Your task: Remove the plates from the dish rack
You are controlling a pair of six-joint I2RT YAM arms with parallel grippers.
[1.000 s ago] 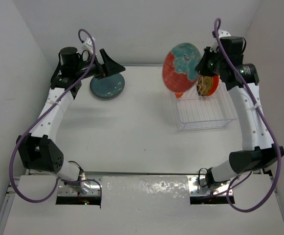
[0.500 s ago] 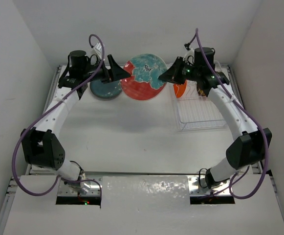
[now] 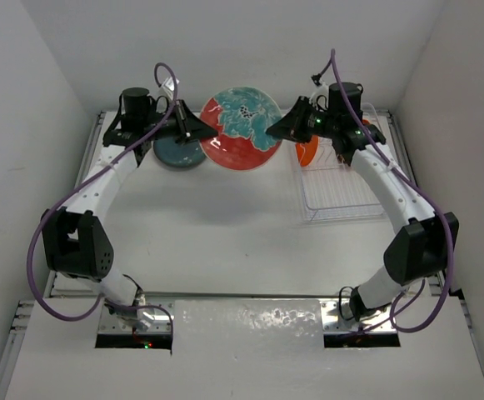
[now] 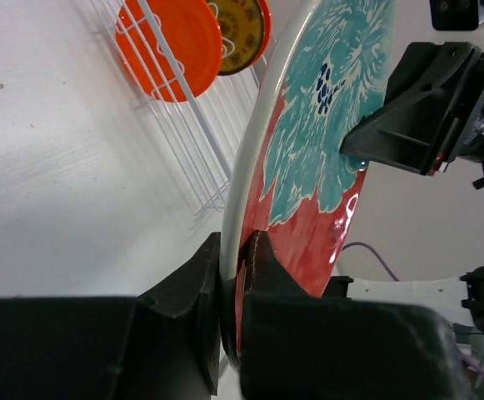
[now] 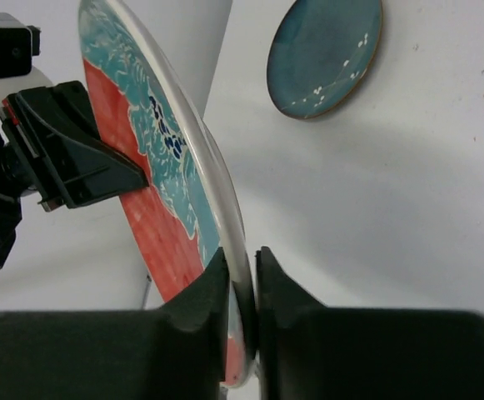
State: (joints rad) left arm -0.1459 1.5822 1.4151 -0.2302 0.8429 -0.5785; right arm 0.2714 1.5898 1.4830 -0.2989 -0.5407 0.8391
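A large red plate (image 3: pixel 242 129) with a mottled teal centre hangs on edge above the back of the table, between both arms. My left gripper (image 3: pixel 211 132) is shut on its left rim (image 4: pixel 237 250). On the opposite rim, my right gripper (image 3: pixel 273 133) is shut too (image 5: pixel 242 262). A teal plate (image 3: pixel 179 152) lies flat on the table at the back left, also seen in the right wrist view (image 5: pixel 325 54). The white wire dish rack (image 3: pixel 341 192) stands at the back right. It holds an orange plate (image 4: pixel 171 46) and a yellow-centred plate (image 4: pixel 242 29) upright.
White walls close in the table (image 3: pixel 225 225) at the back and on both sides. The rack's front slots stand without plates. Purple cables loop beside each arm.
My right arm swung the red plate from above the rack leftwards to the table's back middle. My left gripper moved right to meet it and shut on its rim.
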